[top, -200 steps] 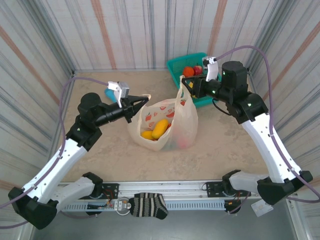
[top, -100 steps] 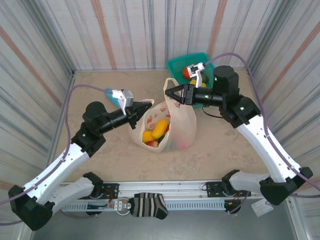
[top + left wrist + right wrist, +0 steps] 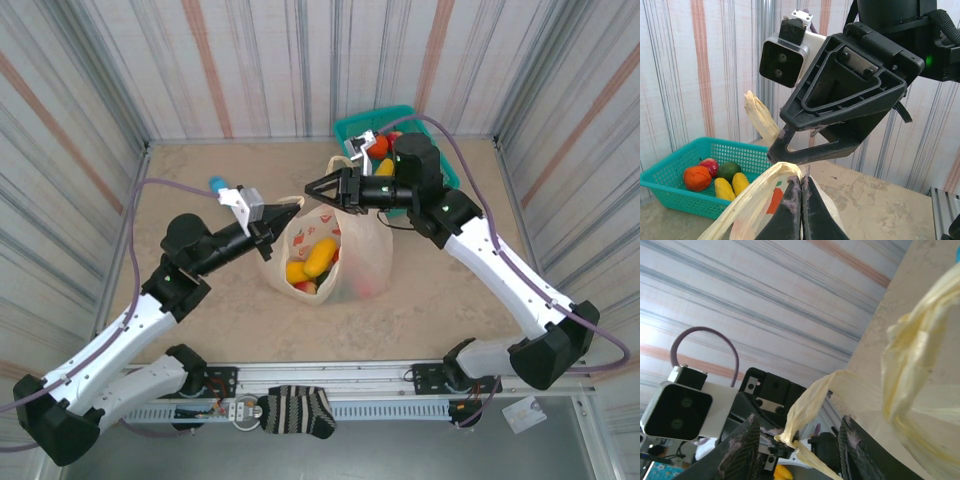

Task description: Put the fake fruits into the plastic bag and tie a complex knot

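Left gripper (image 3: 801,200) is clamping shut on one loop handle (image 3: 752,202) of the plastic bag (image 3: 365,250), holding it up just beside my right gripper (image 3: 799,419). That right gripper is standing partly apart, with the other handle (image 3: 812,397) standing free outside its fingers. Neither finger is pinching it.

Bag is sitting mid-table, mouth gaping, with yellow and red fake fruits (image 3: 312,260) lying inside. Loose fruits (image 3: 715,180) are lying in the teal basket (image 3: 670,192) behind it.

Judgement: I am working the knot step, bringing the right gripper to the held handle above the bag's mouth. Next move is calling for the right jaws to close firmly on the handle tip in the left gripper, then for the left one to let go without dragging the bag or tipping out fruit.
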Controlling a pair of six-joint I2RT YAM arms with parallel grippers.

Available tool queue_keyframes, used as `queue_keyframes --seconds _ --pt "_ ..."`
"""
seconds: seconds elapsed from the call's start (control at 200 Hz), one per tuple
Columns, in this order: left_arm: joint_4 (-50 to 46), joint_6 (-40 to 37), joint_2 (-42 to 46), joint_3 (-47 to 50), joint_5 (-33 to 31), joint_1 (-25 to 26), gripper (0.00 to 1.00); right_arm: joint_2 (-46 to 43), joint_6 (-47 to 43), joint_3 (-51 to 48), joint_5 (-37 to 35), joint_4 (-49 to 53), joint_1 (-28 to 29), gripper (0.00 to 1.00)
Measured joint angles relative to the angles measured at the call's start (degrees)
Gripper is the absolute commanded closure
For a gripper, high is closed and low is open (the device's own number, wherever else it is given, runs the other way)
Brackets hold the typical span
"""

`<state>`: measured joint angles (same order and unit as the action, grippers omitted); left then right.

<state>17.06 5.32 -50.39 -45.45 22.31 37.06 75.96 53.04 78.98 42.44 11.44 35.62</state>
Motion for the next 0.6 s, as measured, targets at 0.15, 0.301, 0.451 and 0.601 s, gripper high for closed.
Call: queue_keyframes --seconds 0.15,0.301,0.451,0.601 --pt "0.1 -0.6 0.0 0.1 -0.1 0.2 1.00 0.8 1.9 -0.5 1.2 -2.8 0.4 0.58" --pt "0.6 -0.9 0.0 0.2 -0.2 0.2 1.00 1.6 2.8 -1.0 1.4 -4.4 0.5 0.63" --pt "0.9 -1.1 0.0 0.3 -0.6 0.2 1.00 2.4 4.0 -2.0 1.6 -5.8 0.8 0.73" --pt "1.0 -1.3 -0.1 0.3 -0.9 0.2 1.00 2.8 5.1 -3.1 2.4 -7.2 1.1 0.77"
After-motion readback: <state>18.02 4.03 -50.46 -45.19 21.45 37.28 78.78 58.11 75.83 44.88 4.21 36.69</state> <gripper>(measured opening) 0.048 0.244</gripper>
